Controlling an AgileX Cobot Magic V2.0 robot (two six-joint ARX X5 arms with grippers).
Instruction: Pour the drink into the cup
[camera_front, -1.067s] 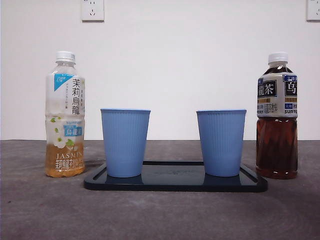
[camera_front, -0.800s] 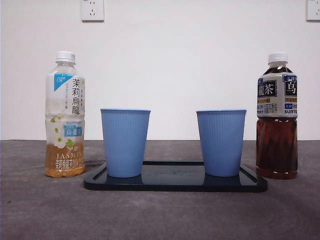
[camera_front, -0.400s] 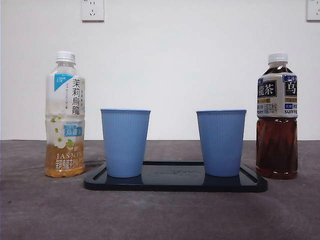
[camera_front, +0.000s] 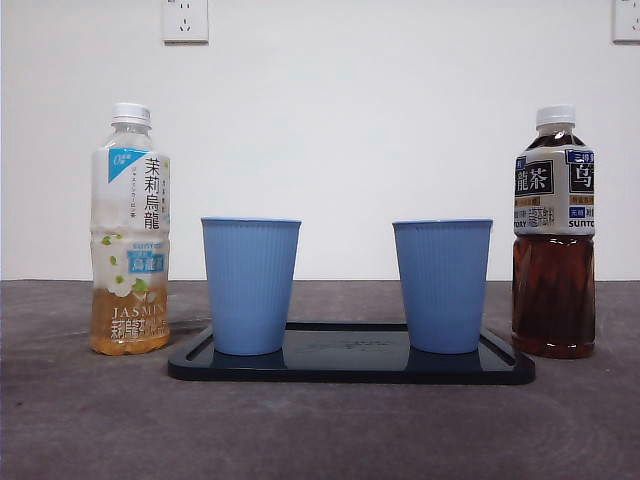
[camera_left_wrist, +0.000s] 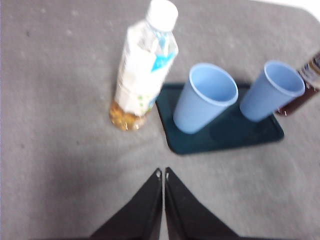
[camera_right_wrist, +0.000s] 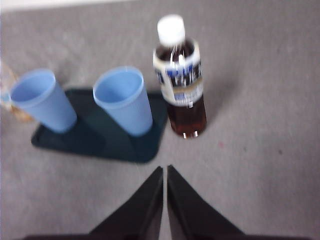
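On the grey table (camera_front: 80, 420) a dark tray (camera_front: 350, 365) lies in the middle of the front view, and two blue cups stand upright on it, well apart from each other. The left cup (camera_front: 250, 285) is at about 9 o'clock from the tray's centre, and the right cup (camera_front: 442, 285) is at about 3 o'clock. From my wrist views both cups look empty inside. Just beside the tray, at 9 o'clock from the left cup, stands the jasmine tea bottle (camera_front: 130, 230) with a white cap; only its lowest part holds pale yellow drink. At 3 o'clock from the right cup stands the dark tea bottle (camera_front: 554, 235), also capped, filled with brown drink almost to the neck, and it is very near the tray's edge. My left fingers (camera_left_wrist: 162, 173) are pressed together with no gap and hold nothing; they hang above the bare table, apart from the jasmine tea bottle and the tray. My right fingers (camera_right_wrist: 164, 170) are also closed, only a thin line between them, and they hold nothing; they are above the table near the tray's corner and the dark tea bottle. Neither of my arms shows in the front view.
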